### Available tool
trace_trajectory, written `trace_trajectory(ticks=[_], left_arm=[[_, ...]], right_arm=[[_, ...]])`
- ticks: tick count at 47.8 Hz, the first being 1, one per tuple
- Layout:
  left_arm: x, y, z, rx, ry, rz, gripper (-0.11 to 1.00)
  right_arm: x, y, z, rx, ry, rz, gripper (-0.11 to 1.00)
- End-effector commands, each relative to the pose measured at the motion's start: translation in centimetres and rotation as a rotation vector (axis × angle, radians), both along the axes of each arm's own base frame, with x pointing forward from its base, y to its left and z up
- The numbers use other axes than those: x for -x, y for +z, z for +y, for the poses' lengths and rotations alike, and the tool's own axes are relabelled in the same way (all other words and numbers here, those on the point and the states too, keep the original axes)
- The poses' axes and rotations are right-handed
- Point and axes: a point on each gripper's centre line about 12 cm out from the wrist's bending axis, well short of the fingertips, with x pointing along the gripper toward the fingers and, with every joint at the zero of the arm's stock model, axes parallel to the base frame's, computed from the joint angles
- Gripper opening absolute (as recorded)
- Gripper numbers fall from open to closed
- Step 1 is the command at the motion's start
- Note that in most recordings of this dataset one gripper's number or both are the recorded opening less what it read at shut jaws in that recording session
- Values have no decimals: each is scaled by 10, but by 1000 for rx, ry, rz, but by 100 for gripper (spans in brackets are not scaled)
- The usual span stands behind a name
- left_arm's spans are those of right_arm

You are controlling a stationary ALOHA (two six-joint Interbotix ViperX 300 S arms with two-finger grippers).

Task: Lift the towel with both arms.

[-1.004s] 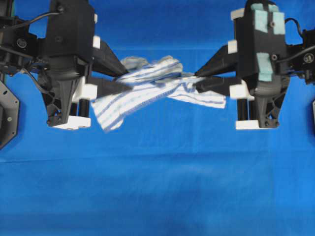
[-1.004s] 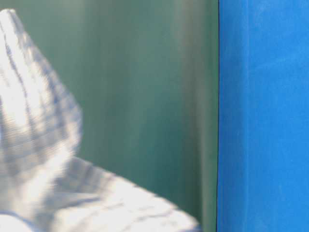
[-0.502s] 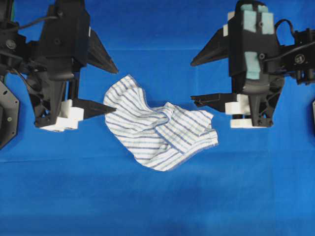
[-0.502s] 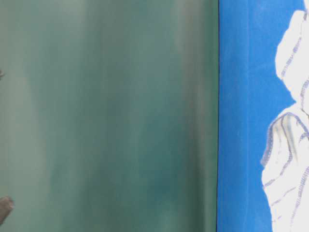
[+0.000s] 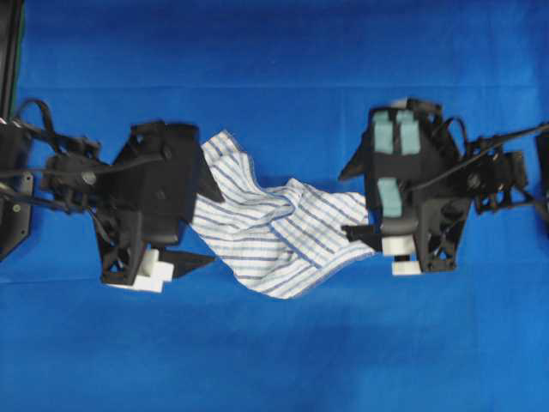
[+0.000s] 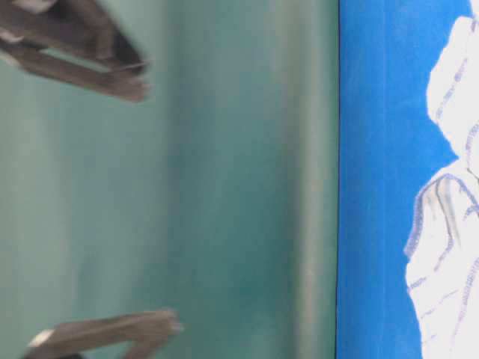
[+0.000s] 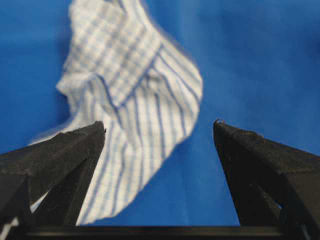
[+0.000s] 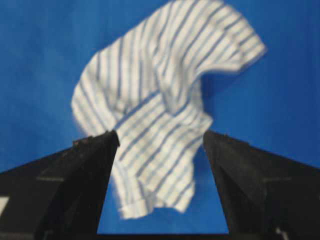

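The towel [image 5: 274,227], white with thin blue and grey stripes, lies crumpled on the blue tablecloth [image 5: 283,343] between the two arms. At its left end my left gripper [image 5: 219,227] is open, fingers spread wide. The left wrist view shows that gripper [image 7: 159,124] with the towel [image 7: 130,90] ahead of it and running under one finger. My right gripper [image 5: 341,204], on the arm with teal tape, is open at the towel's right end. In the right wrist view the towel [image 8: 165,75] lies between and beyond the right gripper [image 8: 160,134]. Nothing is gripped.
The blue tablecloth [image 6: 374,149] covers the whole table. In the table-level view a green wall [image 6: 239,187] fills the left side, two blurred black fingers [image 6: 82,60] cross it, and the towel [image 6: 449,247] shows at the right edge.
A second ago both grippers held the towel up between them. They opened, the towel dropped onto the cloth, and both arms are now coming down toward its two ends.
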Motion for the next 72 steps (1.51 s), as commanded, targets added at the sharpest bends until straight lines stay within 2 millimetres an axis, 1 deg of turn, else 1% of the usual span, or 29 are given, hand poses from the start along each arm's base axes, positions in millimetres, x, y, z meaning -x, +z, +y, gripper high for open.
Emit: trace_trajectory(ticks=[1,6,7,23,25,29,35,42,48,54,60,63,65,67,70,72], left_arm=[[-4,-11,-4,11,-4,-15,92],[-6,-37,-5,13,5,18,92],[-6,-41,-5,14,6,23,92],[-17,-119,-6,3,11,71,92],[-19,-129,-6,2,12,77,92],[-24,-144,-7,-1,12,93,92],[-28,-161,-9,-7,8,122,92],[-29,-180,-11,-15,4,169,92],[-29,-190,-12,-20,3,196,91],[-29,-194,-12,-30,-6,204,91],[-30,-195,-12,-31,-7,203,90],[-31,-195,-12,-31,-7,203,87],[-30,-196,-11,-32,-7,205,84],[-30,-195,-12,-32,-8,203,78],[-30,-195,-12,-33,-10,203,65],[-31,-195,-11,-33,-8,203,53]], right_arm=[[0,-11,6,-9,16,-6,68],[-1,-38,10,-17,17,36,68],[-1,-46,10,-18,17,49,68],[-6,-127,19,-13,51,146,68],[-7,-135,20,-13,55,156,68],[-10,-149,23,-16,63,170,68],[-15,-169,28,-35,70,172,68],[-19,-186,31,-45,74,178,68],[-21,-199,32,-45,76,192,68],[-22,-210,31,-44,73,211,68],[-23,-211,28,-45,64,214,67],[-24,-211,25,-45,57,214,66],[-24,-212,24,-45,54,214,65],[-25,-212,22,-44,52,212,63],[-26,-211,18,-44,44,207,59],[-26,-211,16,-40,42,206,52]])
